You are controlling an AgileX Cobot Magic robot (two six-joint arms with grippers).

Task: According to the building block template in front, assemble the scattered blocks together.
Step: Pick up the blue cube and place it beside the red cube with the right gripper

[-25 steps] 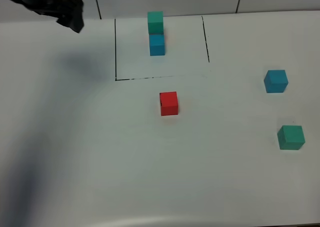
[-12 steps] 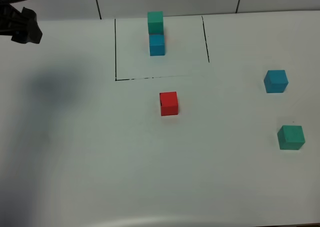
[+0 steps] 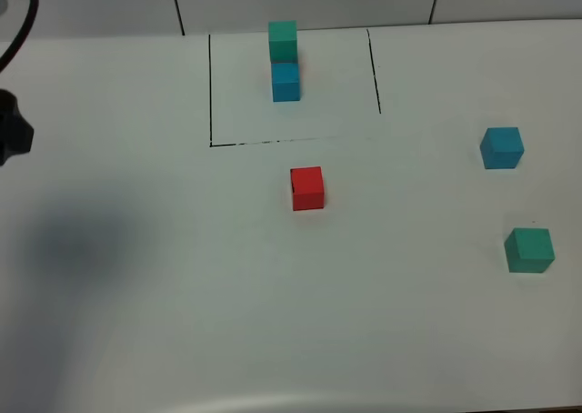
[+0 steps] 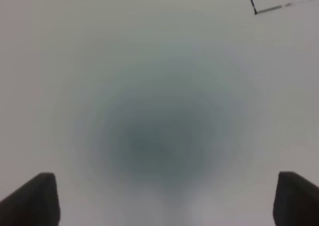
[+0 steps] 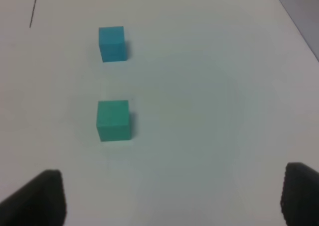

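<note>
The left hand (image 4: 164,200) and right hand (image 5: 169,196) hang spread and empty. The red cube (image 3: 306,187) sits just outside the template's (image 3: 285,63) black lines (image 3: 210,85). The blue cube (image 3: 501,147) and teal-green cube (image 3: 529,249) lie well to the right. Red is probably the base, so grip the blue squarely and centred.

The left arm (image 3: 11,138) is showing only at the high view's left edge. The left gripper (image 4: 159,201) is hovering with jaws spread wide, holding nothing. The right gripper (image 5: 172,198) is hovering too, its jaws apart and empty.
</note>
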